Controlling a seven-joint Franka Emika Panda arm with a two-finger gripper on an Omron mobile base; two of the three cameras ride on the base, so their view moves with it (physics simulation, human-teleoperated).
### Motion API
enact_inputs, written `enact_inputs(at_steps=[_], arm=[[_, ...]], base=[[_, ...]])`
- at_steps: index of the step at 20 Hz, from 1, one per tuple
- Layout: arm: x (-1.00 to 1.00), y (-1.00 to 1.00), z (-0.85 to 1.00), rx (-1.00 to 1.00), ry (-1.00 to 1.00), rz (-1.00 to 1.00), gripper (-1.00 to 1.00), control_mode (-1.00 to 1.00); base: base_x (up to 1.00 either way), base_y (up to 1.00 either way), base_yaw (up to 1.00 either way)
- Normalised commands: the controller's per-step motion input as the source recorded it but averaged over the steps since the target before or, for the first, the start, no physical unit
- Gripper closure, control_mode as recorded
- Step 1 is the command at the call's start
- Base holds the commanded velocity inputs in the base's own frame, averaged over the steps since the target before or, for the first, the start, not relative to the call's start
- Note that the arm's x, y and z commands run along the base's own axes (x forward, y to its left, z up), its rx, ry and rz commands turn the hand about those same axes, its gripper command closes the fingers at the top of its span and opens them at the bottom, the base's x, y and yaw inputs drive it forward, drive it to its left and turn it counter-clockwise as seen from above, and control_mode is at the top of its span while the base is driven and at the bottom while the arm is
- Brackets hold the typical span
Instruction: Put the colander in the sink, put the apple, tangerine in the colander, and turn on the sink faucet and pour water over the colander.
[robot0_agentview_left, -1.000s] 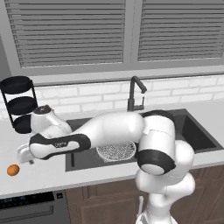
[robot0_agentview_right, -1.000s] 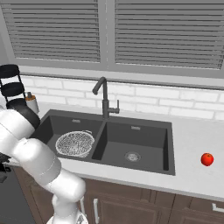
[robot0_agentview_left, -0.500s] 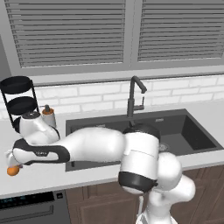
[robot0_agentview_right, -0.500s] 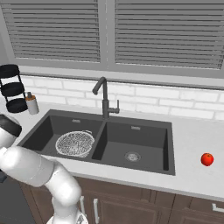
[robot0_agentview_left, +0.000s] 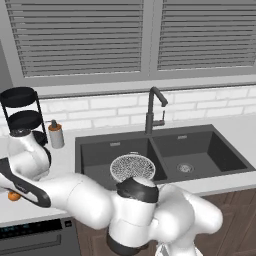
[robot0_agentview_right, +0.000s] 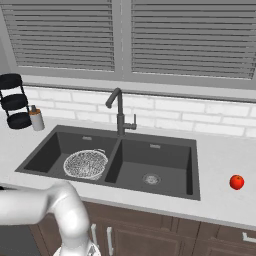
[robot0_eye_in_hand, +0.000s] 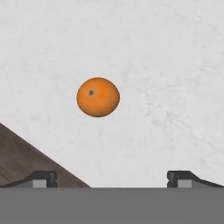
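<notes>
The claw (robot0_eye_in_hand: 112, 178) hangs above the worktop (robot0_eye_in_hand: 175, 65) with its tips wide apart, and the tangerine (robot0_eye_in_hand: 98, 97) lies on the worktop ahead of them, untouched. The colander (robot0_agentview_right: 85, 164) sits in the left basin of the sink (robot0_agentview_right: 165, 165); the apple (robot0_agentview_right: 236, 182) rests on the worktop right of it.

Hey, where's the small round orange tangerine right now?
The small round orange tangerine lies on the pale stone counter, ahead of the open gripper in the hand view, near the counter's front edge.
</notes>
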Motion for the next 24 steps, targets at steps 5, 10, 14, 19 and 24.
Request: enact_inputs(at_steps=[5, 10, 14, 19, 24], arm=[[0.08, 0.32, -0.28, -0.01, 0.0, 0.0, -1.0, -1.0], [0.11, 0.22, -0.21, 0.0, 0.0, 0.0, -1.0, -1.0], [0.24, 0.0, -0.25, 0.0, 0.0, 0.0, -1.0, -1.0], [0.23, 0.03, -0.31, 0.0, 0.0, 0.0, -1.0, -1.0], [0.06, 0.17, -0.24, 0.0, 0.0, 0.0, -1.0, -1.0]], base=[[0.0, 0.0, 0.0], [0.0, 0.0, 0.0], [0.0, 0.0, 0.0], [0.0, 0.0, 0.0], [0.0, 0.0, 0.0]])
